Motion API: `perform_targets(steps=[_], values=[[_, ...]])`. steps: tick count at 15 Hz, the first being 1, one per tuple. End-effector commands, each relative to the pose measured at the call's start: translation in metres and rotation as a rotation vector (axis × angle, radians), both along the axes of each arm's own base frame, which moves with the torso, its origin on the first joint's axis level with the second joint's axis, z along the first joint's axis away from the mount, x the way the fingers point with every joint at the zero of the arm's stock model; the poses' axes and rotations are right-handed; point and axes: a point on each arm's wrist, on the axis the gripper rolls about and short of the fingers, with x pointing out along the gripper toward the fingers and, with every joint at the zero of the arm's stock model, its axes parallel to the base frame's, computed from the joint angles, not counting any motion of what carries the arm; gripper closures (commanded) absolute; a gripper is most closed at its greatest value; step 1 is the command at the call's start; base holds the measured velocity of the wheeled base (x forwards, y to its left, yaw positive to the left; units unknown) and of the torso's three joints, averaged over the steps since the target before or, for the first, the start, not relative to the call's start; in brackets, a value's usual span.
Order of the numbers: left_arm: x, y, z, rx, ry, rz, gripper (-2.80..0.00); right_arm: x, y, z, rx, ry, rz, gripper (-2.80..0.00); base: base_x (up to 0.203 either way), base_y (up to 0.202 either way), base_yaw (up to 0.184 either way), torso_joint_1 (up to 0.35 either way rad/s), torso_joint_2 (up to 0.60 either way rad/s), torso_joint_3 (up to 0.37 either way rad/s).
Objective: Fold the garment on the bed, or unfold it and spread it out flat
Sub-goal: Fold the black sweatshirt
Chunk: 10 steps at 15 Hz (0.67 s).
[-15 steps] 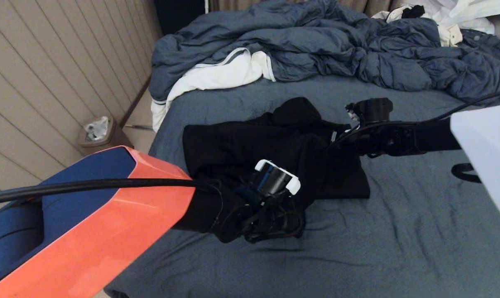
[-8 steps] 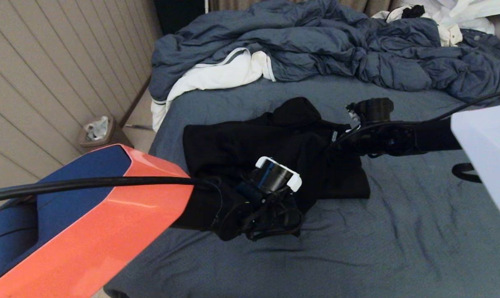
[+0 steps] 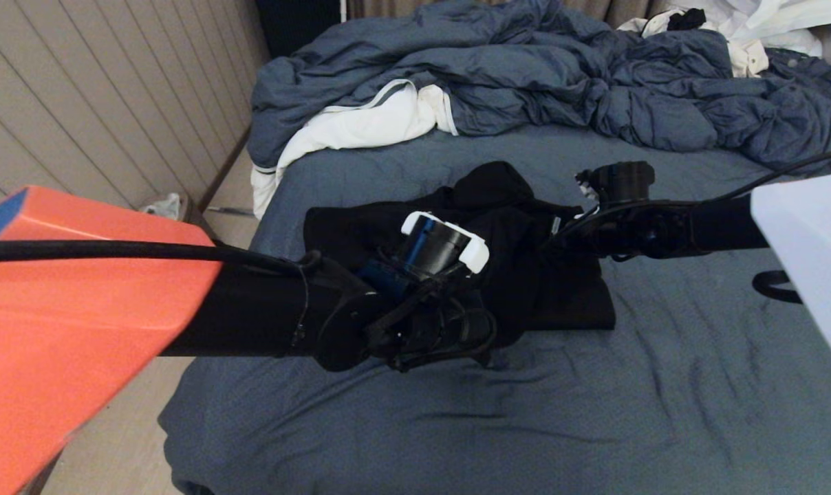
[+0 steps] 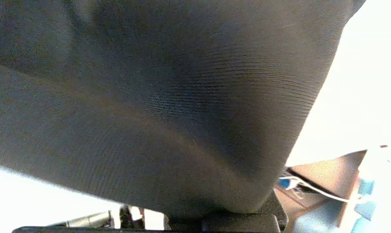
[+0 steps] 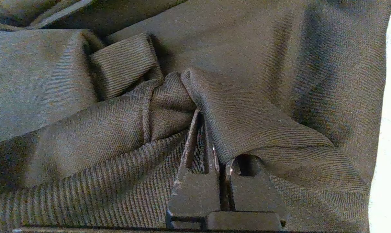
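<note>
Both grippers clamp the garment [image 3: 360,237]: left gripper [image 3: 481,340] at its near hem, right gripper [image 5: 211,129] at its right edge.

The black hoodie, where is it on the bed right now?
In the head view the black hoodie lies bunched mid-bed, nearer the left edge, below the rumpled duvet, between the two grippers.

No readable text, label, brand, number or sign anywhere in these views.

dim room, blown-out wrist-view backgrounds
</note>
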Motion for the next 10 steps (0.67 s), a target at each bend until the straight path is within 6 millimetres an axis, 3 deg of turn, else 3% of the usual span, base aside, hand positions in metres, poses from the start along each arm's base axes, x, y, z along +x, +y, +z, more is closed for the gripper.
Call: perform_targets(steps=[1, 4, 10], values=[[-0.012, 0.016, 0.039, -0.067, -0.047, 0.003, 0.00, -0.001, 0.001, 0.002, 0.002, -0.003, 0.000, 0.00, 0.000, 0.000, 0.000, 0.000, 0.00, 0.000], [-0.018, 0.035, 0.071, -0.111, -0.083, 0.019, 0.00, -0.001, 0.000, 0.002, 0.002, -0.004, -0.002, 0.00, 0.000, 0.000, 0.000, 0.000, 0.00, 0.000], [-0.018, 0.063, 0.087, -0.113, -0.085, 0.065, 0.00, -0.007, 0.000, 0.013, 0.003, -0.022, -0.001, 0.00, 0.000, 0.000, 0.000, 0.000, 0.00, 0.000]])
